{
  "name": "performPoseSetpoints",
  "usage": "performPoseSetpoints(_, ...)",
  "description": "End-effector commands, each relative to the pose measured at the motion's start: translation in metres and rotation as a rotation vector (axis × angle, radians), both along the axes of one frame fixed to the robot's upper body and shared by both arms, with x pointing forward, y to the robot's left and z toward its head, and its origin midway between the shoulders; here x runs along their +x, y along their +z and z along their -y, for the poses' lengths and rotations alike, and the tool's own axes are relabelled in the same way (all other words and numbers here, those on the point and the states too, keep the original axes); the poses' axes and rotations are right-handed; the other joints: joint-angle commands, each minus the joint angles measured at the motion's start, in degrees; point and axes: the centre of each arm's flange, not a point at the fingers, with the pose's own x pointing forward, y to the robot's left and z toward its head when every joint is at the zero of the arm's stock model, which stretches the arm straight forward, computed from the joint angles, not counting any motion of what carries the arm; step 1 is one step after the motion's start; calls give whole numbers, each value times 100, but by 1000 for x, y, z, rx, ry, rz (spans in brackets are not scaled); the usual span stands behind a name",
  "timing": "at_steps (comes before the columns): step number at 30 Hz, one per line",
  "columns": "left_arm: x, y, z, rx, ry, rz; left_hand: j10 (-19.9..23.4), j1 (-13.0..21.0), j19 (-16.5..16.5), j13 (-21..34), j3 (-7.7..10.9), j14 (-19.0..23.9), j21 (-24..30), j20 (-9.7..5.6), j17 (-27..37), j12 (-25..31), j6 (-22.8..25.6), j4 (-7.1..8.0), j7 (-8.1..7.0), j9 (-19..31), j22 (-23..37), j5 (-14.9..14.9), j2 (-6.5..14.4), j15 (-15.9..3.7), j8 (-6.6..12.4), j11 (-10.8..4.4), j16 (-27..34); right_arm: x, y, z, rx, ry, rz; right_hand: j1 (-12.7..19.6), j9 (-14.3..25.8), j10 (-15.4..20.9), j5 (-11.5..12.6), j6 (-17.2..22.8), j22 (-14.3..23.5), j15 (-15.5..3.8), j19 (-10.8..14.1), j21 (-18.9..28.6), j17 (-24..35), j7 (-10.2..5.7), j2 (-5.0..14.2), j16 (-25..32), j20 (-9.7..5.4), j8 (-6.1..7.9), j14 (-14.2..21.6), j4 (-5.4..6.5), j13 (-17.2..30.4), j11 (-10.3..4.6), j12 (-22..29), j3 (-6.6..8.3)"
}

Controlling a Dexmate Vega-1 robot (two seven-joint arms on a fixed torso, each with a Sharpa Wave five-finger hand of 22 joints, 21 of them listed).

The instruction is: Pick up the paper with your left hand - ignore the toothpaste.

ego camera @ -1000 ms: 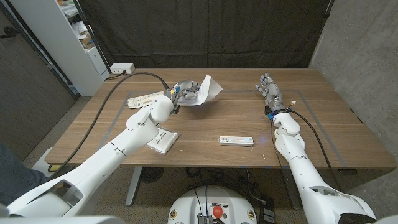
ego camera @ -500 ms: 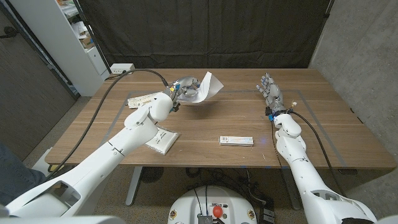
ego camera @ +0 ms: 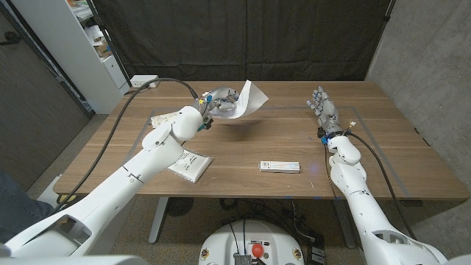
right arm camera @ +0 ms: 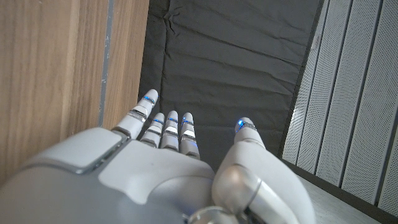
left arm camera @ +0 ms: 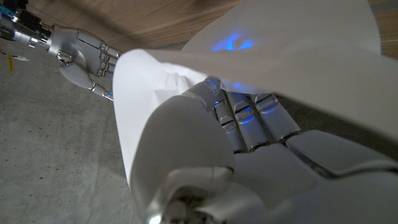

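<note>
1. Toothpaste box, nearest the robot at about 6 o'clock of the table's centre: it lies flat on the wooden table, well apart from both hands. The task says to ignore it, and it looks untouched.
2. White packet, at about 8 o'clock, lies flat beneath the left forearm, not in contact with it as far as can be told.
3. Right hand, at about 2 o'clock: fingers straight and slightly spread, holding nothing. The right wrist view shows its fingertips still over the table, pointing toward a dark curtain. It appears parked clear of the work, since the task belongs to the other arm.
4. Left hand, at about 11 o'clock: fingers closed on the paper. The sheet stands clear of the table, one corner pointing up. In the left wrist view the paper drapes over the fingers, bent by the grip; judged from this, the pick-up is essentially achieved.
5. A second flat pack lies at about 10 o'clock, beside the left wrist.
6. Power strip, farthest, at the table's far left corner.
</note>
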Motion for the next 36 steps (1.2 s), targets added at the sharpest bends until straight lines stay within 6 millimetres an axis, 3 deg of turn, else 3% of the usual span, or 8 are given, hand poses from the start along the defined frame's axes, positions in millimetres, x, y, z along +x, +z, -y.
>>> performPoseSetpoints(1, -14, 19, -4, -18, -74, 14, 27, -38, -15, 22, 44, 57, 40, -37, 21, -10, 61, -7, -17, 6, 4, 10, 16, -5, -22, -5, 0, -3, -1, 7, 6, -1, -1, -19, 20, 55, 31, 25, 15, 13, 42, 24, 2, 11, 25, 30, 15, -17, 50, -10, 22, 23, -24, -6)
performPoseSetpoints(14, -25, 35, -2, 14, -69, 37, 7, -61, -47, 39, 44, 57, 80, -48, 51, -31, 53, -1, -24, 7, 1, 6, 13, -3, -39, 45, -26, -2, -1, 10, 9, -4, -2, -21, 21, 56, 30, 25, 15, 4, 43, 25, 4, 11, 28, 31, 14, -17, 54, -8, 22, 30, -24, -6)
performPoseSetpoints(36, -37, 63, -11, -23, -100, 115, 51, -113, -139, 72, 54, 56, 143, -34, 97, -41, 80, 8, -13, 11, -7, 1, 11, 6, -53, -3, -85, 9, -1, 3, 8, -2, -26, -18, 20, 57, 28, 29, 15, 5, 48, 26, 3, 11, 31, 30, 15, -17, 54, -9, 22, 20, -25, -5)
